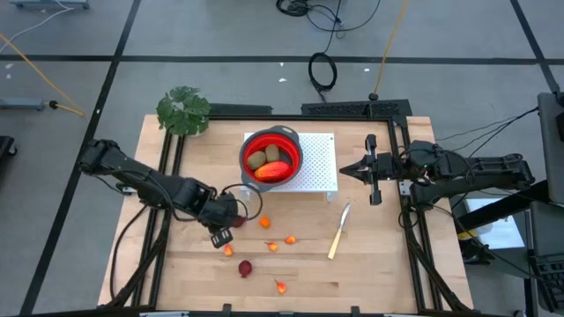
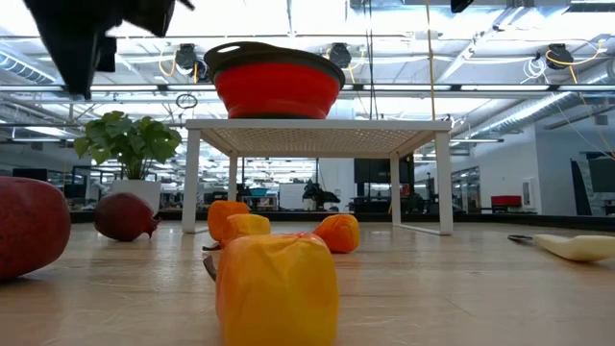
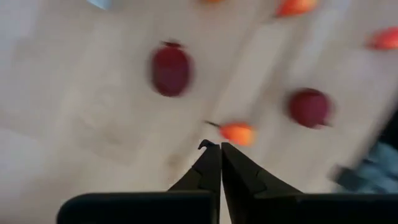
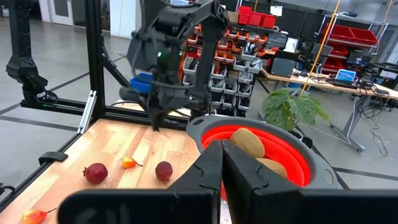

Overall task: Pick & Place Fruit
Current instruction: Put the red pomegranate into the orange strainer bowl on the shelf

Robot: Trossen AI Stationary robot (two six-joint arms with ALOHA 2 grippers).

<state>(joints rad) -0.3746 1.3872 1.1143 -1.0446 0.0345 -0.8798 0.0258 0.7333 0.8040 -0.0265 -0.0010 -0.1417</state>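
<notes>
Fruit (image 1: 267, 223) is scattered loose on the table (image 1: 379, 264) below the red bowl (image 1: 271, 155); small, round and likely slippery, it is best pinched across the middle. Left gripper (image 3: 220, 147) is closed, empty; right gripper (image 4: 222, 144) likewise shut.

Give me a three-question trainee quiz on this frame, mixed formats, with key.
1. True or false: the red bowl is empty.
2. What does the bowl stand on? A) bare table B) white rack C) plant pot
3. Fill in: the left gripper has its fingers ___, close to a small orange fruit.
Key: 1 false; 2 B; 3 shut.
</notes>
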